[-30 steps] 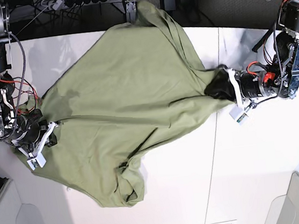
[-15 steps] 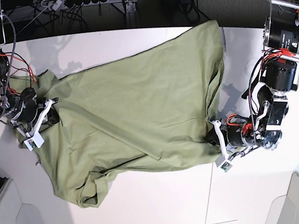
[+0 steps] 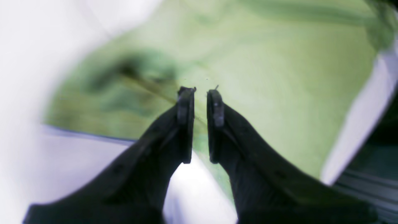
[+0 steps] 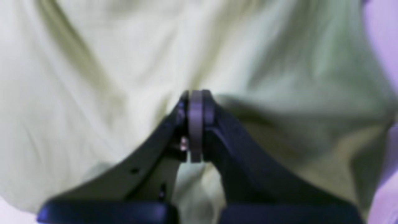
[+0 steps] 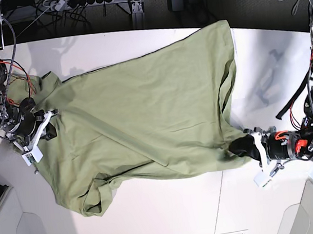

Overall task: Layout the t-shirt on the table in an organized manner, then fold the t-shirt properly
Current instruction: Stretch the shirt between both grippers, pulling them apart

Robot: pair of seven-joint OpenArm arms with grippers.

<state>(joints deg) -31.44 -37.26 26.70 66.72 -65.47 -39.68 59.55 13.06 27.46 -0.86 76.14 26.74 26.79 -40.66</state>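
While the olive-green cotton t-shirt (image 5: 145, 118) is lying spread across the white counter (image 5: 172, 205), the right end effector (image 5: 45, 125) is pinching its left edge. The left end effector (image 5: 243, 145), jaws slightly parted, is sitting at its right corner; grip unclear.

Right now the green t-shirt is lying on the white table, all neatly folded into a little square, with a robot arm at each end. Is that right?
Not quite. The t-shirt is not folded into a square; it is spread wide and wrinkled, one end bunched up, as the base view shows. The rest is right: it lies on the white table, with the left gripper at one end and the right gripper at the other.
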